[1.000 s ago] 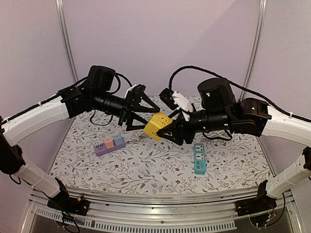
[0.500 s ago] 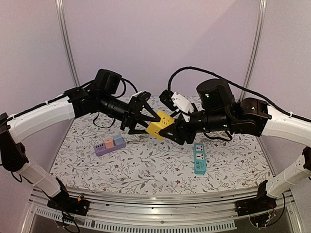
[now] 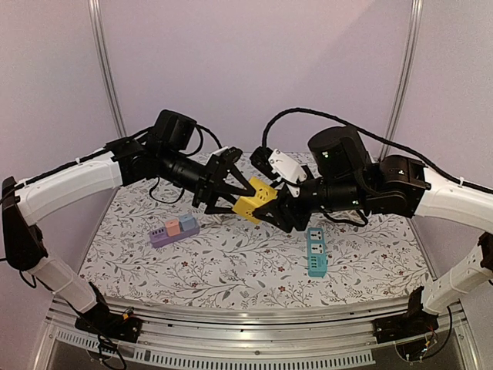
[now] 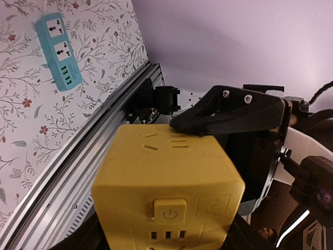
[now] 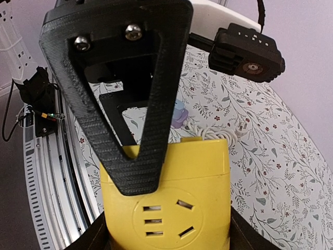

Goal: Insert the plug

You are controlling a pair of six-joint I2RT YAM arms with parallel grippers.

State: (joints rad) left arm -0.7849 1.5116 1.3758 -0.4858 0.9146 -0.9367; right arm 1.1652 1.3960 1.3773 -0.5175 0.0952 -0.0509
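Note:
A yellow socket cube (image 3: 254, 202) hangs in the air above the middle of the table, held between both grippers. My right gripper (image 3: 274, 208) is shut on it from the right, and its sides sit between that gripper's dark jaws in the right wrist view (image 5: 171, 192). My left gripper (image 3: 233, 197) grips it from the left; one of its fingers (image 5: 130, 94) lies across the cube's socket face. In the left wrist view the cube (image 4: 166, 177) fills the space between the jaws. The white plug (image 5: 242, 133) with its coiled cable (image 5: 216, 134) lies on the table behind the cube.
A purple power strip (image 3: 174, 229) lies at the left of the floral cloth, and a teal power strip (image 3: 315, 250) at the right front. The metal rail (image 3: 246, 327) runs along the near edge. Upright posts stand at the back corners.
My left arm has reached right to the cube and its jaws have closed around it. The cube has shifted slightly right and down. The right gripper kept its hold.

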